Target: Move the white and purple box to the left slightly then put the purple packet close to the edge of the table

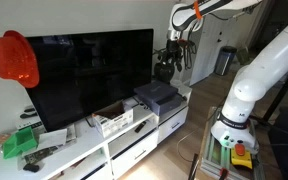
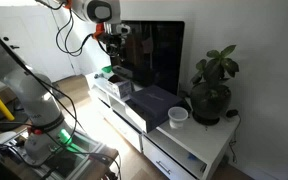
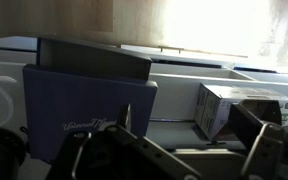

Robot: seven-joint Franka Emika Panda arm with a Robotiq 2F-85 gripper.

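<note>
The gripper hangs high above the table, its jaws spread wide with nothing between them. In the wrist view the fingers stand well apart at the bottom of the picture.

The white and purple box lies well below the gripper and off to one side. It sits on the table top beyond the dark grey lidded box, which is directly beneath the gripper. In the wrist view the box shows ahead, toward the right-hand finger (the lidded box fills the other side). The next move probably calls for going down and across, past the lidded box.

The box is a white open carton with a dark inside, and its long axis seems to run along the table's length. I cannot make out the purple packet at this size.
</note>
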